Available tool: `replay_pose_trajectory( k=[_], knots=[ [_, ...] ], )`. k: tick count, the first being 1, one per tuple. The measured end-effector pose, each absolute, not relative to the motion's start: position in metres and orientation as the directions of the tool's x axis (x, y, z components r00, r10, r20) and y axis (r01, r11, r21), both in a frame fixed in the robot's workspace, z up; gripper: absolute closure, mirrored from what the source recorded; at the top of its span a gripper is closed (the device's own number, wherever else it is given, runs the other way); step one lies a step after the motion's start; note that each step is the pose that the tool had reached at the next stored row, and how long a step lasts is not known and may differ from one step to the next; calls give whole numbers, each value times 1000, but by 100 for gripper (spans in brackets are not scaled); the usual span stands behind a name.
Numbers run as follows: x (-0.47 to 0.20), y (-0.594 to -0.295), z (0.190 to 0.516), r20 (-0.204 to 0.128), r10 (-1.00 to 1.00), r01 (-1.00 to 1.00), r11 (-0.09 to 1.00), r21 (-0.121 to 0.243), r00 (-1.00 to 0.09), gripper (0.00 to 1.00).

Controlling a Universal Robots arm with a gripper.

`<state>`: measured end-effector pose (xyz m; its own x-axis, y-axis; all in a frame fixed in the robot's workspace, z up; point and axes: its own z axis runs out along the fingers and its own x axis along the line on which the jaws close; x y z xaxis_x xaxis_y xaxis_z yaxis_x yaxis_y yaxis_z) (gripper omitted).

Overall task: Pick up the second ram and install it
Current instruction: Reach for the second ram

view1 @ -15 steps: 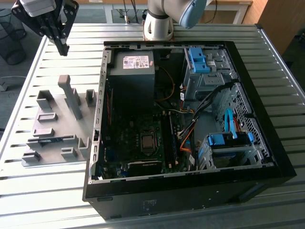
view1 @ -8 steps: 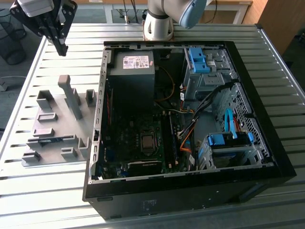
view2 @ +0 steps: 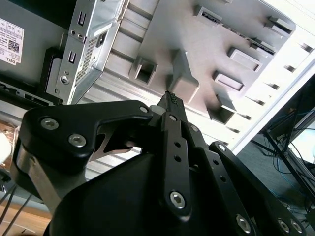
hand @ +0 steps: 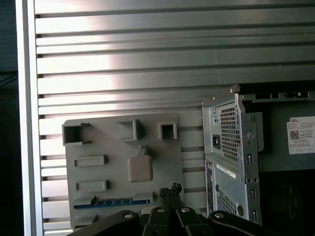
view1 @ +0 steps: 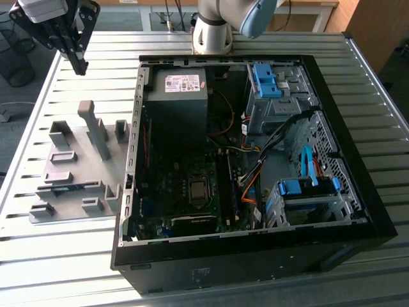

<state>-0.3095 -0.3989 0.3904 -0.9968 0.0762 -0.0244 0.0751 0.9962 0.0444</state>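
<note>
Resting in grey holder (hand: 98, 147) slot: second ram (hand: 110, 202); gripper (hand: 170, 191) closed, apart.

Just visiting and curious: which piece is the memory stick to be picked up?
Beside the black computer case, on the exterior view's left, lies a grey holder plate. In the first wrist view the second ram is the thin blue strip lying near that plate's edge, the only coloured thing among grey blocks.
</note>
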Motion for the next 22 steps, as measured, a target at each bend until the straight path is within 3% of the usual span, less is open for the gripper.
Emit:
replay_pose_trajectory(
  k=[22],
  knots=[
    [-316,-399,390,-24,76,75,996,44,-997,90]
  ],
)
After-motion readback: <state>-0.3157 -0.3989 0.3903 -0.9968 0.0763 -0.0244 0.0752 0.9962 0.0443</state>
